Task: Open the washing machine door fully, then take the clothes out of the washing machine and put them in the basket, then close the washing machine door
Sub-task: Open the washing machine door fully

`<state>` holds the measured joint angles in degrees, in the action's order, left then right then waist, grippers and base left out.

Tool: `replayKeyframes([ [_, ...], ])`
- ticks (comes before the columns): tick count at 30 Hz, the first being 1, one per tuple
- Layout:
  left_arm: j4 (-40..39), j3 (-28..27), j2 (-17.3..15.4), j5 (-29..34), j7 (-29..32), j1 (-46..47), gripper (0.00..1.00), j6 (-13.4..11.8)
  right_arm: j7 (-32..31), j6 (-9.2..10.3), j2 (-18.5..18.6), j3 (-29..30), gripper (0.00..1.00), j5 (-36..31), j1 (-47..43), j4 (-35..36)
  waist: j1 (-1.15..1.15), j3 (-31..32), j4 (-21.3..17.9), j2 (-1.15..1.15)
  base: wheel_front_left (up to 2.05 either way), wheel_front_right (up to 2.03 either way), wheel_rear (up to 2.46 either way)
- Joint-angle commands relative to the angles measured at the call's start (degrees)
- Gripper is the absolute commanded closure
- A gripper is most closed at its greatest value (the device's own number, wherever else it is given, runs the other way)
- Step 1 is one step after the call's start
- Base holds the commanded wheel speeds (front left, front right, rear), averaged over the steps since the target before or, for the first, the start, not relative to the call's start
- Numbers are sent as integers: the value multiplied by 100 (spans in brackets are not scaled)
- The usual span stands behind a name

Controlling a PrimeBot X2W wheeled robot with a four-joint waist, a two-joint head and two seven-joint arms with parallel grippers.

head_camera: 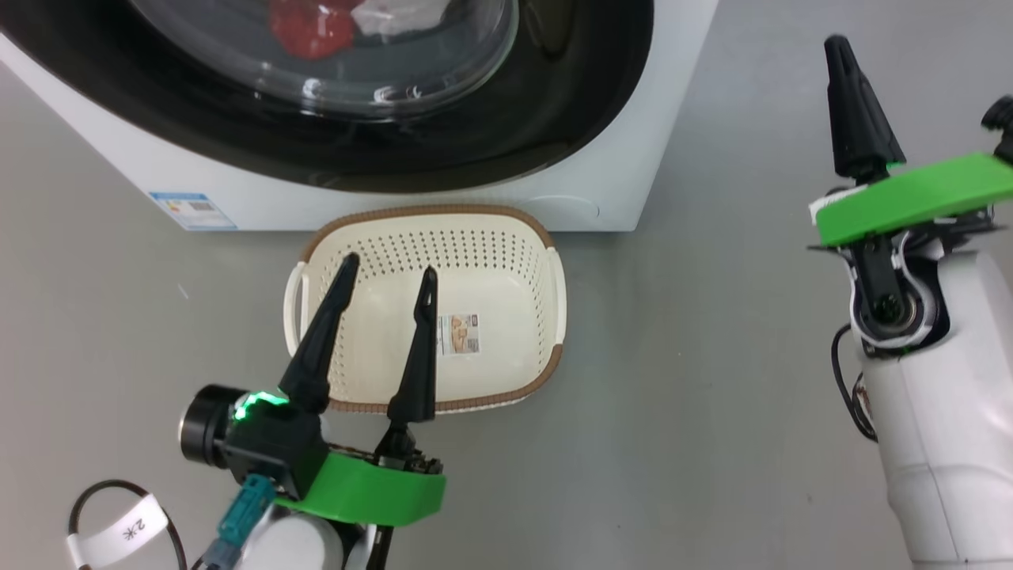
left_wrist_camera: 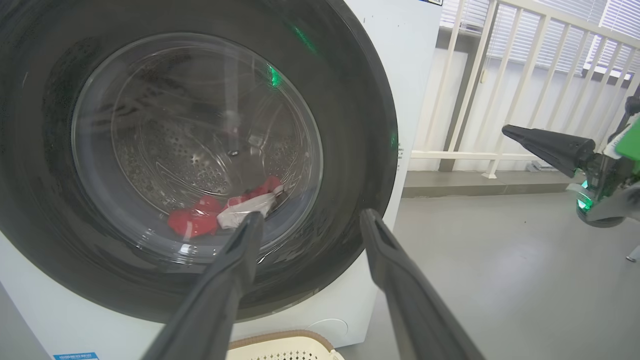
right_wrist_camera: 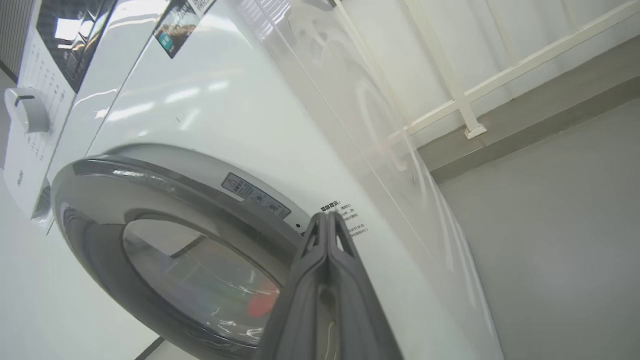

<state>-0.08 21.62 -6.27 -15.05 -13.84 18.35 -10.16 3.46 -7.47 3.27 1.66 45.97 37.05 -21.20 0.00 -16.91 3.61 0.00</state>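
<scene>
The white washing machine (head_camera: 617, 142) (left_wrist_camera: 415, 60) (right_wrist_camera: 240, 110) stands ahead with its round black door (head_camera: 554, 103) (left_wrist_camera: 350, 100) (right_wrist_camera: 85, 200) closed. Red and white clothes (head_camera: 313, 28) (left_wrist_camera: 220, 212) (right_wrist_camera: 262, 302) lie in the drum behind the glass. On the floor in front sits the cream basket (head_camera: 506, 364) (left_wrist_camera: 285, 347), holding just a paper label. My left gripper (head_camera: 389, 271) (left_wrist_camera: 307, 220) hovers open over the basket, pointing at the door. My right gripper (head_camera: 839, 47) (left_wrist_camera: 510, 131) (right_wrist_camera: 327, 217) is shut on nothing, raised right of the machine, its tip well clear of the door's right rim.
Grey floor (head_camera: 712, 380) spreads to the right of the machine. A white railing (left_wrist_camera: 500, 75) (right_wrist_camera: 460, 100) runs along the wall behind. A control knob (right_wrist_camera: 25, 107) sits on the machine's panel, and a blue sticker (head_camera: 192, 210) marks its lower front.
</scene>
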Motion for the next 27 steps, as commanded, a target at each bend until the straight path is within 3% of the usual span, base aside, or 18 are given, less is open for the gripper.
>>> replayKeyframes([
  [1, -209, -163, -51, 77, -72, 184, 0, 44, -121, -2, -39, -102, 100, 200, 272, 79, 0, -194, 93, 0, 0, 0, 0],
  [27, -293, -115, 56, 277, -115, 452, 0, 162, -2096, -2, -39, 32, 100, 2595, 1941, -859, 0, -857, 351, 0, 0, 0, 0],
])
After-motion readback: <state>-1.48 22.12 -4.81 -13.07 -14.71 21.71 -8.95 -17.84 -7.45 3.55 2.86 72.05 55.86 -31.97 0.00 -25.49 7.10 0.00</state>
